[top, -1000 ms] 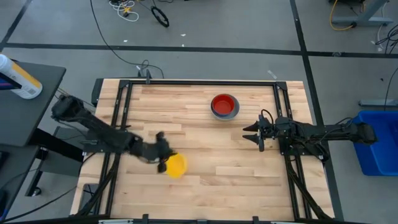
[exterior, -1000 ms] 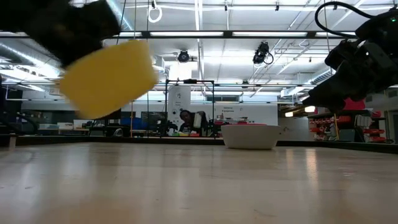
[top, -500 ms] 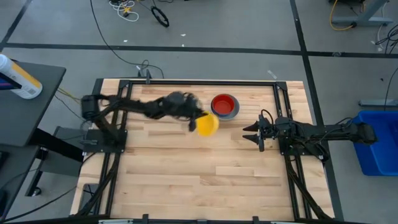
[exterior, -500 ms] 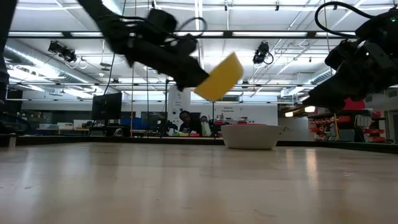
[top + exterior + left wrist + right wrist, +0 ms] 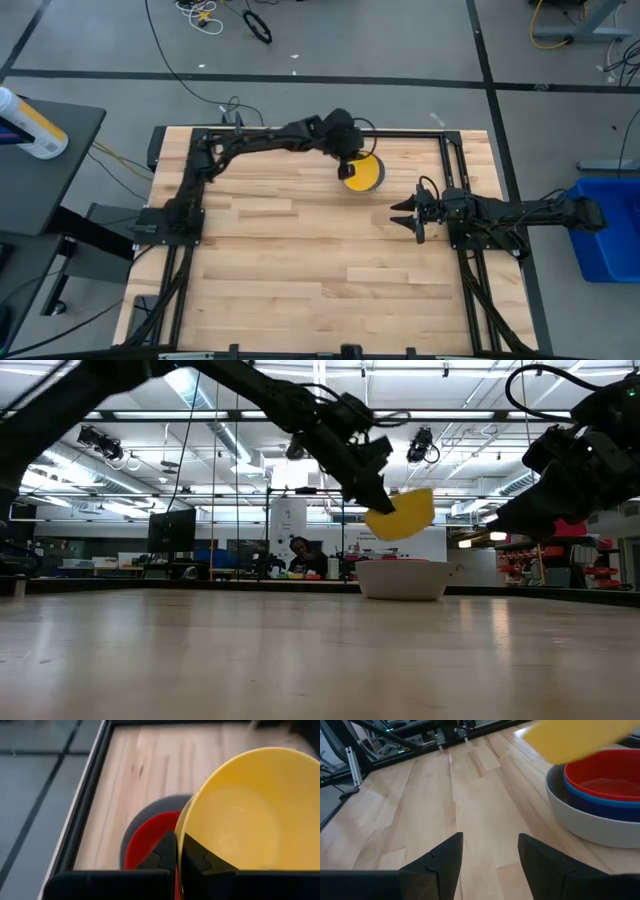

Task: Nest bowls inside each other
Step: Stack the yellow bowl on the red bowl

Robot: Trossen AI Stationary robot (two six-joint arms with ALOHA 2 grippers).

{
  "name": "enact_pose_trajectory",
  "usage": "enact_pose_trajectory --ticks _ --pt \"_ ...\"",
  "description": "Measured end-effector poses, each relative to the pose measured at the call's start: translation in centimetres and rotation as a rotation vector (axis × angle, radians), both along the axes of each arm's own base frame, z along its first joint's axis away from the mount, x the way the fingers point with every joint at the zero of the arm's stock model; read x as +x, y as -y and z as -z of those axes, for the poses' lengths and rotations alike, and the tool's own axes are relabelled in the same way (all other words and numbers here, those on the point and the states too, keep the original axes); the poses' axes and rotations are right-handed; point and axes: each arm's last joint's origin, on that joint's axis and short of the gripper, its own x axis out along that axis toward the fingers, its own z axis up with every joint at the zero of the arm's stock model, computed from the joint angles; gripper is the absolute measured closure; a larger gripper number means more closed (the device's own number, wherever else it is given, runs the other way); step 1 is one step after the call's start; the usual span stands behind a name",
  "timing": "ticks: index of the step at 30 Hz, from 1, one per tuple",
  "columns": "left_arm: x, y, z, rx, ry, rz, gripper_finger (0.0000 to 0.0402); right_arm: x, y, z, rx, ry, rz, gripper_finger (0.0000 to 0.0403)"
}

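A yellow bowl (image 5: 362, 172) hangs tilted above a stack at the table's far middle, with my left gripper (image 5: 179, 855) shut on it. In the stack a red bowl (image 5: 605, 775) sits inside a blue bowl (image 5: 600, 802), which sits inside a grey bowl (image 5: 580, 822) resting on its base. The low view shows the yellow bowl (image 5: 402, 515) clear above the stack (image 5: 403, 578). My right gripper (image 5: 487, 855) stands open at the table's right, fingers pointing left past the near side of the stack, nothing between them. My left gripper pinches the yellow bowl's rim (image 5: 181, 832), with one finger (image 5: 197, 857) inside the bowl and the other (image 5: 164, 852) outside. The fingers slant down from the table's left side. The bowl is lifted clear, tilted, over the red bowl.
A black metal frame (image 5: 200, 150) runs round the wooden tabletop. Bare wood (image 5: 300, 260) fills the near and left parts of the table. The right arm (image 5: 500, 212) lies along the right side.
My left gripper has carried the yellow bowl from the table's near left, up and toward the far right, until it hangs over the stack. The bowl has stayed tilted in the hold.
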Motion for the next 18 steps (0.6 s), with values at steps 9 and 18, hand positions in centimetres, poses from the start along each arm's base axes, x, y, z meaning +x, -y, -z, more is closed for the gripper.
enact_pose_trajectory --ticks 9,18 --pt "0.6 -3.8 0.2 -0.030 -0.093 -0.048 0.0396 0.0 0.0 0.1 0.004 -0.010 0.001 0.0200" --pt "-1.3 -7.0 -0.1 -0.245 -0.033 -0.040 0.0396 0.0 0.0 0.1 0.012 -0.014 0.003 0.0203"
